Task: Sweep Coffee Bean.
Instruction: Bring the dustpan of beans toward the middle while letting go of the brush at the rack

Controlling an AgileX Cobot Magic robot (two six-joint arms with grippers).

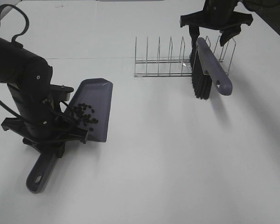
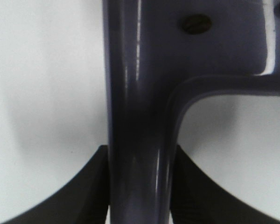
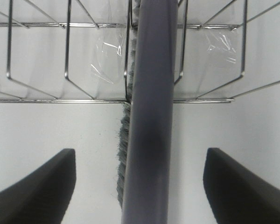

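The purple dustpan lies flat on the white table at the left, its handle pointing toward the front edge. The coffee bean cluster sits on the pan's blade. My left gripper is shut on the handle just behind the blade, and two beans show on the pan in the left wrist view. The purple brush with black bristles leans in the wire rack. Above it my right gripper is open, its fingers well apart from the brush back.
The wire rack stands at the back, right of centre, with several upright loops and a scrap of clear film inside. A faint seam in the tabletop runs left from the rack. My left arm covers the table's left side.
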